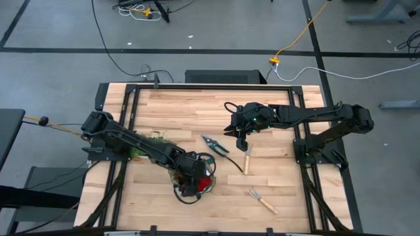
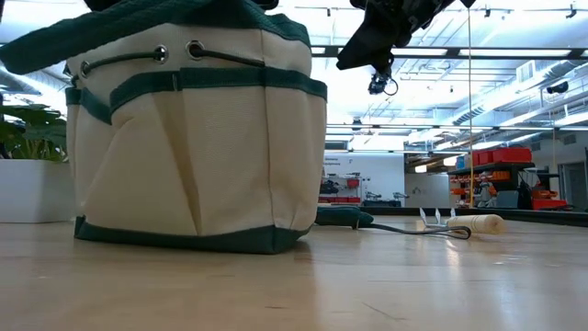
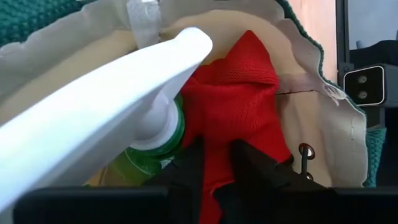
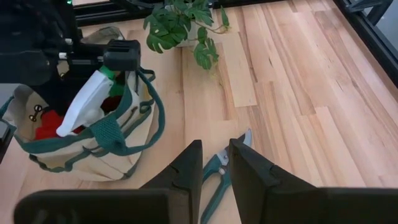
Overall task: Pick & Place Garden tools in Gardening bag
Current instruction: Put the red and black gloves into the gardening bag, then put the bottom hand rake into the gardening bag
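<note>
The beige gardening bag (image 2: 193,138) with green trim stands on the table's near middle, and also shows in the right wrist view (image 4: 81,130). Inside it are the green spray bottle with its white trigger (image 3: 106,118) and a red glove (image 3: 239,93). My left gripper (image 1: 195,178) reaches down into the bag and is shut on the glove. My right gripper (image 4: 214,152) hovers narrowly open and empty above the pruning shears (image 4: 219,167), which lie flat on the table (image 1: 214,144). One wooden-handled rake (image 1: 247,158) lies right of the shears. A second rake (image 1: 262,200) lies nearer the front. My left gripper pinches a fold of the red glove (image 3: 217,165) between its two fingers, coming from above into the bag's open top. The rest of the glove bunches ahead of the fingers against the bag's inner wall, beside the spray bottle's neck.
A leafy green plant (image 4: 186,25) sits at the table's left, behind the bag. The bag's green loop handle (image 4: 118,134) droops over its side. Bare wood (image 1: 197,108) lies across the table's far half. The black frame rails (image 1: 298,141) run along the table's sides.
</note>
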`<action>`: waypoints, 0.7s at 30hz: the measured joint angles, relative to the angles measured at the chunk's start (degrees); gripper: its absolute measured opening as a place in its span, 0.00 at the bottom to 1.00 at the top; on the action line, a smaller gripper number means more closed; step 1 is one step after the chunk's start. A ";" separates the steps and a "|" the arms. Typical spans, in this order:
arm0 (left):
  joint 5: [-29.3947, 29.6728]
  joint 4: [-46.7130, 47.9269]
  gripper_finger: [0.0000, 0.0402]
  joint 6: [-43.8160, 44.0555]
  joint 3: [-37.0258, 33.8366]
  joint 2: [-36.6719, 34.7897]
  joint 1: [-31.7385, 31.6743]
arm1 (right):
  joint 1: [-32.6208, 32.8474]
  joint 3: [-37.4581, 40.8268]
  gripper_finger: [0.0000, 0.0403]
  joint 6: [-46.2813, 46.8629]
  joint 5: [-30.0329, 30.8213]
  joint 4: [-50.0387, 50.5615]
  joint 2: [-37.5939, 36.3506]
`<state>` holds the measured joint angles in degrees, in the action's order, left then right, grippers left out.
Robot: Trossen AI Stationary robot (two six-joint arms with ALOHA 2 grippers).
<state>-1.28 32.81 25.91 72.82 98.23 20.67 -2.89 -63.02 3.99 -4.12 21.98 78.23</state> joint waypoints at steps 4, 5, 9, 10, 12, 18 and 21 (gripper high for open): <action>0.20 0.08 0.20 -1.54 -0.02 -0.83 -0.28 | 0.01 0.00 0.20 0.00 -0.02 0.12 -0.01; 0.47 -0.07 0.20 -2.52 -0.02 -1.22 -0.36 | -0.01 0.00 0.20 0.05 -0.02 0.35 -0.01; 1.44 -0.28 0.19 -3.05 -0.07 -2.40 -0.38 | 0.00 0.00 0.20 1.60 -0.04 1.96 0.00; 1.70 -0.32 0.19 -3.17 -0.07 -2.92 -0.38 | -0.01 0.00 0.20 1.62 -0.04 2.54 -0.01; 1.97 -0.64 0.19 -3.66 -0.07 -3.78 -0.38 | 0.01 0.00 0.20 1.75 -0.04 3.78 -0.01; 2.74 -1.21 0.19 -4.68 -0.07 -6.26 -0.36 | 0.05 0.00 0.20 3.80 -0.03 7.36 0.01; 3.46 -1.27 0.19 -5.41 -0.07 -7.64 -0.36 | 0.23 0.04 0.20 6.61 -0.04 9.93 0.01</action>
<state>2.17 31.55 20.50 72.75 90.59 20.32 -2.66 -62.99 10.60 -4.16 31.91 78.24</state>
